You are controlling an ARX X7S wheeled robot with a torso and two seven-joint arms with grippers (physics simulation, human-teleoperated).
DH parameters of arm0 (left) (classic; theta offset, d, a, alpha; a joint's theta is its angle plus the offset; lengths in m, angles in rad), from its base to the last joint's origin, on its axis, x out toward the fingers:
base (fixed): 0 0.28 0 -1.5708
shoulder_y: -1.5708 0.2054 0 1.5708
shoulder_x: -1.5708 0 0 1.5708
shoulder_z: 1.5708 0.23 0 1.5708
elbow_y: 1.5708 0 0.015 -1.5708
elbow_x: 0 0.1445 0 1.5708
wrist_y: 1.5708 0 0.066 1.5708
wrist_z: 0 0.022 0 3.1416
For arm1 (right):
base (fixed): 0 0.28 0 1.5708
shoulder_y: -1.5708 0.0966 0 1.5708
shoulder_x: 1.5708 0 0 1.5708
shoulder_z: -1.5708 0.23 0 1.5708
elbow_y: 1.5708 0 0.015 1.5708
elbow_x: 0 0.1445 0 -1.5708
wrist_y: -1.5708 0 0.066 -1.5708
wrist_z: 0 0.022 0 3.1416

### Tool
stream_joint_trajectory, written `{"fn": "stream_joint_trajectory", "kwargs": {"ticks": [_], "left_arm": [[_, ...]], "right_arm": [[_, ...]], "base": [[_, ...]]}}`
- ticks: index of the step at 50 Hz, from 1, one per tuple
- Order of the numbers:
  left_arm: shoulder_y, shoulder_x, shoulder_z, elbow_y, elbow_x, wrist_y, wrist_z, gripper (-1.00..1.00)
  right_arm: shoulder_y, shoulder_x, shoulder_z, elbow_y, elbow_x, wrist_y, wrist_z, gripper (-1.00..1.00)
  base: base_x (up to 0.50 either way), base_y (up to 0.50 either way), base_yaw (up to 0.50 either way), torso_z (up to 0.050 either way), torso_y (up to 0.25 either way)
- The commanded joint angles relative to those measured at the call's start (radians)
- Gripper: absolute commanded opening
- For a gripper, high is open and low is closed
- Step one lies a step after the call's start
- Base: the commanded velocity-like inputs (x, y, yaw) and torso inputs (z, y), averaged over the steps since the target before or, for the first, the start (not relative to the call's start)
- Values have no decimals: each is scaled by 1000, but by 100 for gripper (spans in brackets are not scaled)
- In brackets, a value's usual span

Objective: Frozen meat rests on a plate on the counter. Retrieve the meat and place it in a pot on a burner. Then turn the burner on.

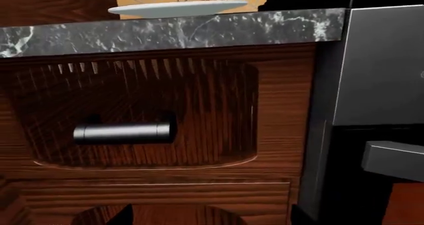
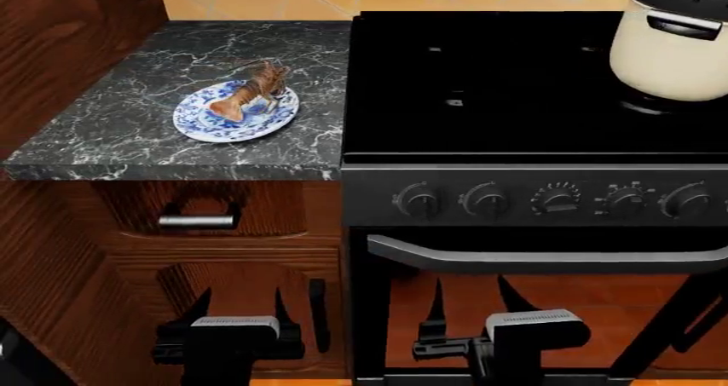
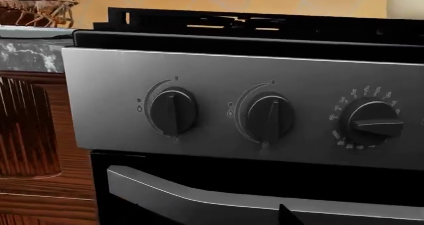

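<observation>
Both end effectors are seen low in the head view, the left end effector (image 2: pixel 242 305) and the right end effector (image 2: pixel 469 301), each spread wide and empty. Meat (image 2: pixel 252 93) is seen lying on the plate (image 2: pixel 205 123) on the tabletop (image 2: pixel 125 105); the pot (image 2: pixel 671 49) is seen on the cooktop (image 2: pixel 500 88), far right.

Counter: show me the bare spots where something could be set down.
The counter is bare left of the plate, between it and the wooden wall, and behind it toward the tiles. The strip between plate and stove is narrower. The meat covers the plate.
</observation>
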Motion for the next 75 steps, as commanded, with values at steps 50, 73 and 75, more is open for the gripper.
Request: {"fn": "stream_joint_trajectory", "kwargs": {"ticks": [50,73,75], "left_arm": [[-379,-239,-249,776,-545,-1068,124,100],[-656,-245,-402,808,-757,-1375,48,100],[-664,-250,-404,813,-758,-1371,46,100]], "right_arm": [[380,214,100,-905,317,1065,-146,100],[989,305,225,-713,1353,1564,517,100],[1005,316,216,-706,1363,1552,529,100]], "base": [[0,0,0,48,0],[0,0,0,12,0],[0,0,0,0,0]]}}
